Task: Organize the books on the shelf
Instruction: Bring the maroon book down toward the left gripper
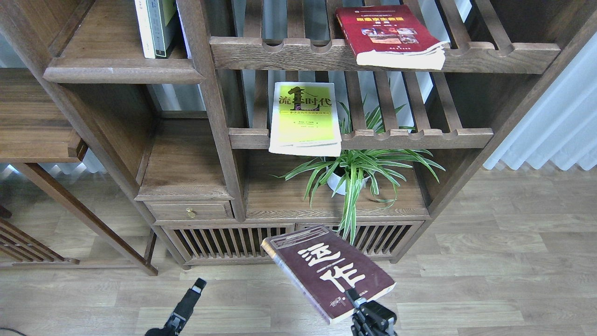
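Note:
My right gripper (pixel 353 296) is shut on the near edge of the maroon book (pixel 326 273) with big white characters and holds it tilted, low, in front of the cabinet. The red book (pixel 387 35) with small photos lies flat on the upper slatted rack (pixel 289 53). The yellow-green book (pixel 305 116) lies flat on the middle slatted rack (pixel 419 137), overhanging its front rail. The solid board shelf (pixel 121 73) with a rounded front edge is at the top left. My left gripper (pixel 197 284) is low at the bottom left, empty, seen end-on.
A few books (pixel 156 28) stand upright at the right end of the solid shelf. A potted spider plant (pixel 357 175) stands on the lower board. A small drawer (pixel 189 211) and slatted doors sit below. A side table (pixel 37 140) stands at the left.

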You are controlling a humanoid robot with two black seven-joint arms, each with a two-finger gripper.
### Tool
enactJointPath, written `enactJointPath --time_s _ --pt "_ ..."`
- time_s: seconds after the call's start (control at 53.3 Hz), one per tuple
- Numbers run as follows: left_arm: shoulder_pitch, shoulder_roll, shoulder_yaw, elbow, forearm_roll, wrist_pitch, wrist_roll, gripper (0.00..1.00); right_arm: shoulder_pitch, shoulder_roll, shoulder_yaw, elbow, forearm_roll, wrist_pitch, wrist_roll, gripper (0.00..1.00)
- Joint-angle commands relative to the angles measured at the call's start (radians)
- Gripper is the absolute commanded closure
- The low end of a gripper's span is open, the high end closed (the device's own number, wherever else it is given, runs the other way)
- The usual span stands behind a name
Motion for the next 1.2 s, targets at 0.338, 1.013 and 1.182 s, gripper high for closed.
enactJointPath --time_s 0.338,1.013,1.182 --pt "-0.036 0.007 0.191 -0.026 -0.192 0.0 0.0 0.0 0.041 0.0 -0.031 -0.039 -0.045 0.0 -0.082 0.91" --pt "-0.006 0.055 0.226 -0.167 -0.187 0.0 0.021 0.0 0.144 0.034 -0.057 -0.191 0.009 0.0 -0.082 0.91" --pt "-0.019 0.043 0.223 -0.156 -0.187 0.0 0.018 0.0 0.135 0.041 -0.059 -0.193 0.003 0.0 -0.082 0.91"
